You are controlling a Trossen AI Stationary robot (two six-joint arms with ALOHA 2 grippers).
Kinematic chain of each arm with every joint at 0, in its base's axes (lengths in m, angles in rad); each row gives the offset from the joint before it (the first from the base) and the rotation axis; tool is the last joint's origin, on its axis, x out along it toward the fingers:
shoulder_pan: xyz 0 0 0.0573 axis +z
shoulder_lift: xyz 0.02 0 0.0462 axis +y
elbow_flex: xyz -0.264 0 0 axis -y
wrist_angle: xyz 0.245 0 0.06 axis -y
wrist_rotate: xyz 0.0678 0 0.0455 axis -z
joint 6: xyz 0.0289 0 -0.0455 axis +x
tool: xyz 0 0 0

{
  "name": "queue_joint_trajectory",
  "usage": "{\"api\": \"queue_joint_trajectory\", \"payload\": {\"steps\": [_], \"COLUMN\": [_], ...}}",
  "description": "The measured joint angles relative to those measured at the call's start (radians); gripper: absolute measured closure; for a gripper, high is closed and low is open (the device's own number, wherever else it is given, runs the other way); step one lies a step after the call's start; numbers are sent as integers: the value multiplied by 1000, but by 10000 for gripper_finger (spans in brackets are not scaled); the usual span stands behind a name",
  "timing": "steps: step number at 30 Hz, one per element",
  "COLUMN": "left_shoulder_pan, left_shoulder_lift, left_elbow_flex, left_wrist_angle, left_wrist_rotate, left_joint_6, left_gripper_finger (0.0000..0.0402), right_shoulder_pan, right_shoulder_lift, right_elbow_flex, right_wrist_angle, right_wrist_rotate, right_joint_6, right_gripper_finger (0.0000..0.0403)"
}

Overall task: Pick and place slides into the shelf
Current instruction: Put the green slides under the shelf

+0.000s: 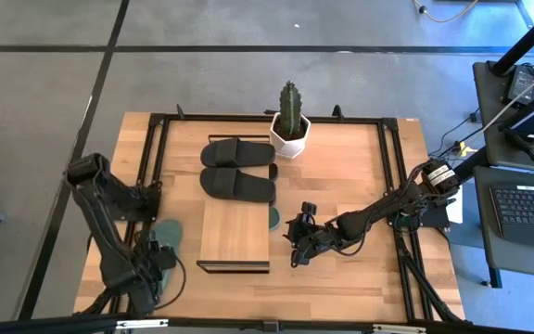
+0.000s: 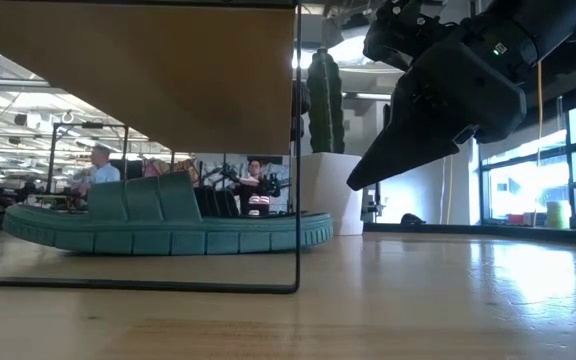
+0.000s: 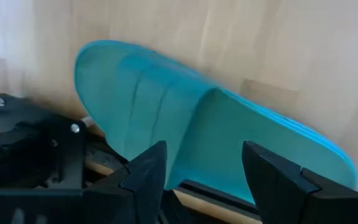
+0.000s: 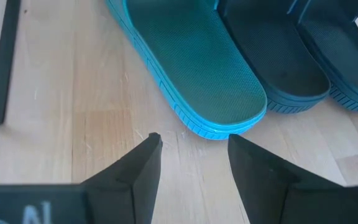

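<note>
left gripper [image 3: 204, 168]: fingers parted above a green slide [image 3: 185, 130]
right gripper [image 4: 191, 155]: parted, holding nothing, near another green slide [image 4: 197, 68] under the shelf [image 1: 235, 232]

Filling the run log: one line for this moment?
left gripper open over green slide | right gripper open near second green slide | shelf

Slides [image 1: 237, 182] on, under and beside shelf [image 1: 235, 232] — cactus [image 1: 290, 121] beyond

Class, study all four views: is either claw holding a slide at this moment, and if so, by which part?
Neither. The right claw is open just short of a green slide's end. The left claw is open above the other green slide, not clamped.
</note>
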Motion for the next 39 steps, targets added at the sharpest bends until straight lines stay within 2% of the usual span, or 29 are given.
{"api": "queue_joint_trajectory", "payload": {"steps": [16,22,25,39], "left_shoulder_pan": [1,1,1,4], "left_shoulder_lift": [138,140,140,140], "left_elbow_flex": [-29,-83,-97,-99], "left_wrist_angle": [-33,-35,-34,-27], "left_wrist_rotate": [-69,-61,-61,-88], "left_joint_6": [5,11,66,87], "left_gripper_finger": [202,202,202,202], "right_shoulder_pan": [0,0,0,0], "right_shoulder_lift": [0,0,0,0], "right_elbow_flex": [0,0,0,0], "right_wrist_angle": [0,0,-1,-3], "right_wrist_rotate": [0,0,0,0], "right_joint_6": [-4,-3,-2,-4], "right_gripper_finger": [216,216,216,216]}}
